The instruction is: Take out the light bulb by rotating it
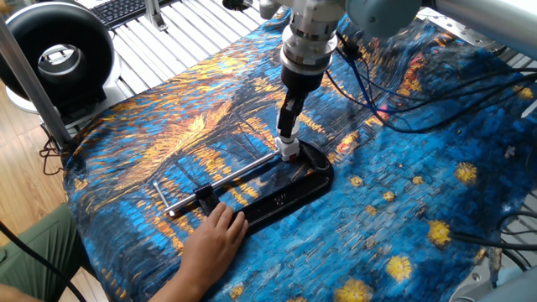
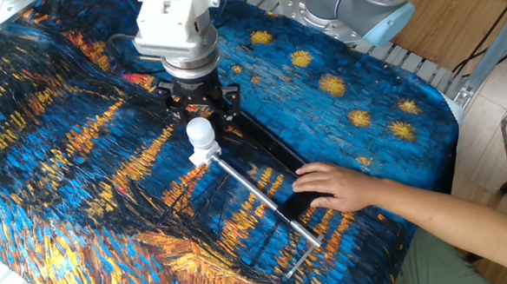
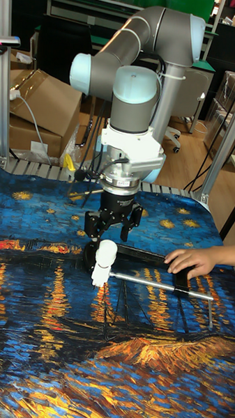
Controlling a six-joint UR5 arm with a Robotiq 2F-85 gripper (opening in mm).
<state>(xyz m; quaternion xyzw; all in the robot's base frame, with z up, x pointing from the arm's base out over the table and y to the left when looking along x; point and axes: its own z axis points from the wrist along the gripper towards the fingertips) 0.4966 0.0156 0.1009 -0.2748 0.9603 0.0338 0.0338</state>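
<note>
**Pincer spread above the bulb, axis in line**

The light bulb (image 2: 200, 130) stands upright in its small white socket (image 2: 204, 152), which is held at the end of a black clamp (image 1: 289, 191) lying on the cloth-covered worktop (image 2: 72, 160). The pincer (image 2: 197, 100) hangs directly above and just behind the globe, its fingers spread to either side and gripping nothing; the tall fixed view confirms the globe sits free between and below the fingertips. The bulb's long axis runs vertically, in line with the wrist's own axis, so in my judgement a straight descent and closure would precede any turning.

A person's hand (image 2: 334, 187) presses down on the clamp body, well apart from the bulb. The clamp's steel screw rod (image 2: 261, 196) runs out from the socket toward that hand, low against the cloth, and does not appear to obstruct a descent from above. Loose cables (image 1: 403, 109) trail behind the arm.
</note>
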